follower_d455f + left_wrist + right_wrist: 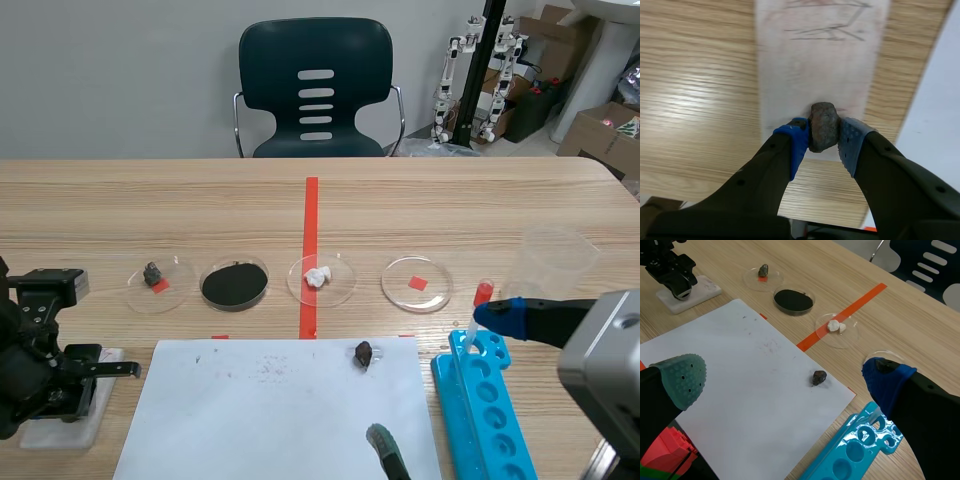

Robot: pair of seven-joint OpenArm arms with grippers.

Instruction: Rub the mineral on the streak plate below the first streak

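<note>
In the left wrist view my left gripper (823, 139) is shut on a brownish-grey mineral (823, 125) held between its blue pads. The mineral rests on the near end of the white streak plate (820, 70). Thin dark streaks (827, 31) cross the plate's far end, ahead of the mineral. In the scene view the left arm stands low at the left edge over the streak plate (40, 432). My right gripper (790, 375) is open and holds nothing. It hangs above a white sheet of paper (740, 370), far from the plate.
A dark rock (364, 353) lies on the white paper (270, 410). Behind it stand petri dishes: one with a grey rock (155, 275), one with black powder (234, 284), one with white pieces (320, 277), one with a red tag (417, 284). A blue tube rack (485, 400) and a beaker (555, 260) are at right.
</note>
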